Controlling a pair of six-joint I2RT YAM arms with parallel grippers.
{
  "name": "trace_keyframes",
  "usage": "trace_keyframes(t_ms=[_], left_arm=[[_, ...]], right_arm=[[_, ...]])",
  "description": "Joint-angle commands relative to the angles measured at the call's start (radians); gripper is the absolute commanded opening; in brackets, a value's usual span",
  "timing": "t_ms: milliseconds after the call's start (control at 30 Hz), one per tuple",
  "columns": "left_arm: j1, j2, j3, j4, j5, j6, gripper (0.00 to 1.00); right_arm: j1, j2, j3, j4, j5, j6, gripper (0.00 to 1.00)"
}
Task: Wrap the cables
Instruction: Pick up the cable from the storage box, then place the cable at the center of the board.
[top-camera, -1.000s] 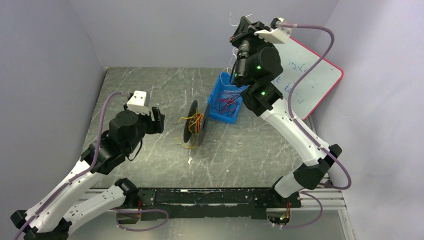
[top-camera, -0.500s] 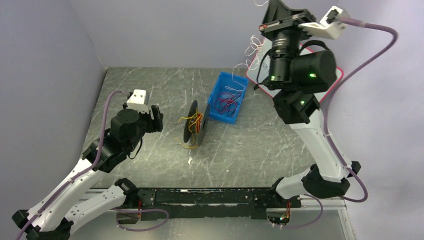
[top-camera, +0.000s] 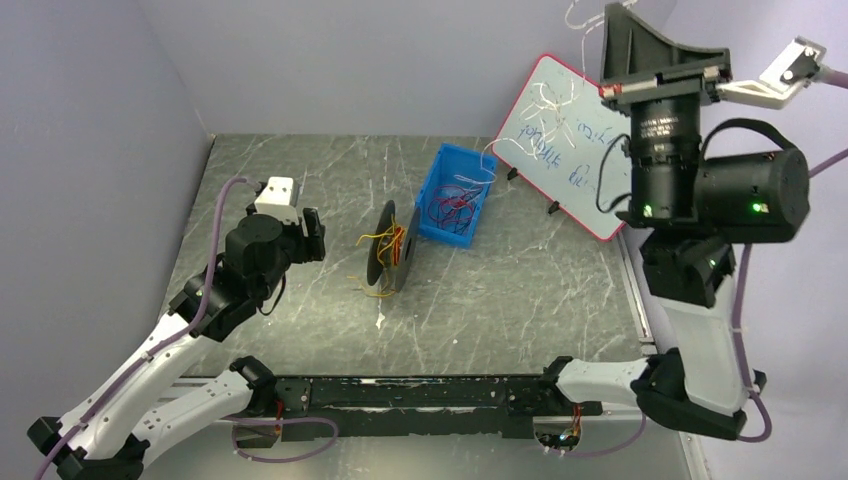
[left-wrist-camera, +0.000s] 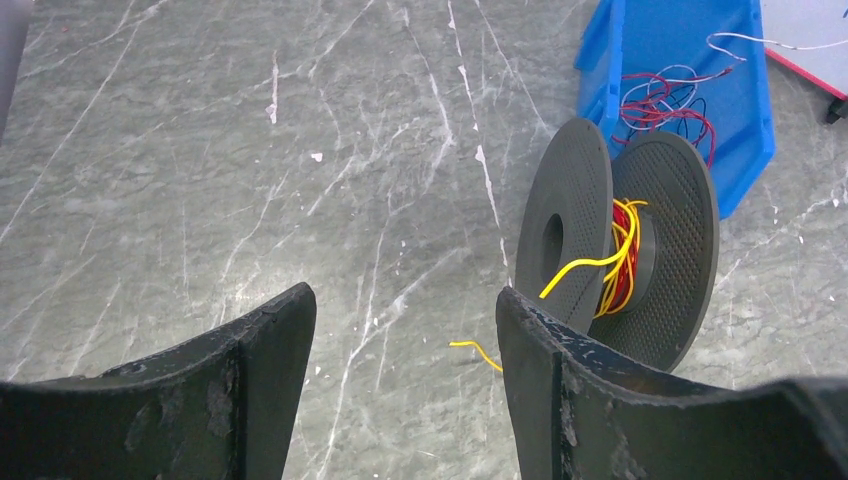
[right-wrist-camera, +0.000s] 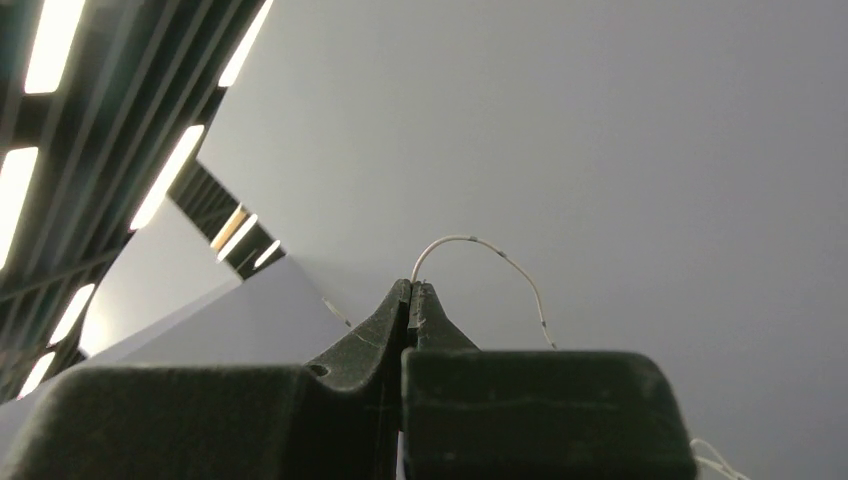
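Pinching a white cable (right-wrist-camera: 478, 242) in my right claw (right-wrist-camera: 412, 292).
Left claw (left-wrist-camera: 403, 305) apart; spool (left-wrist-camera: 680, 235) ahead, to its right.

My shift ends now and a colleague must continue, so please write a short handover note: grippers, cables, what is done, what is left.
Left gripper: open, empty, well above the table, facing the spool.
Right gripper: shut on a white cable, high above the table's right side.
On the spool, which stands on edge: yellow and red cables. In the blue bin: a tangle of cables.
Done: some cables wrapped.
Left: wrap the white cable, then those in the bin.
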Motion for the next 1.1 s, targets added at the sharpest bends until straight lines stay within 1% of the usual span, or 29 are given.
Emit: trace_keyframes(t_ms=[0, 133, 400, 667, 800, 933, 1033, 1067], left_arm=[[0.012, 0.002, 0.002, 0.015, -0.022, -0.007, 0.7], [0.015, 0.006, 0.001, 0.017, -0.019, -0.008, 0.7], [0.019, 0.014, 0.002, 0.014, -0.011, -0.009, 0.7], [0.019, 0.013, 0.002, 0.017, -0.001, -0.009, 0.7], [0.02, 0.016, 0.006, 0.012, 0.004, -0.012, 0.7], [0.02, 0.015, 0.005, 0.012, 0.012, -0.011, 0.7], [0.02, 0.012, 0.007, 0.012, 0.013, -0.01, 0.7], [0.021, 0.01, 0.005, 0.012, 0.014, -0.01, 0.7]], right_arm=[[0.005, -0.11, -0.111, -0.135, -0.109, 0.136, 0.0], [0.005, -0.217, -0.278, -0.19, -0.179, 0.224, 0.0], [0.005, -0.346, -0.547, -0.345, -0.322, 0.357, 0.0], [0.004, -0.465, -0.818, -0.481, -0.422, 0.414, 0.0], [0.004, -0.487, -0.941, -0.566, -0.425, 0.424, 0.0], [0.005, -0.505, -1.058, -0.603, -0.396, 0.433, 0.0], [0.006, -0.495, -1.116, -0.627, -0.363, 0.426, 0.0], [0.005, -0.485, -1.131, -0.633, -0.356, 0.421, 0.02]])
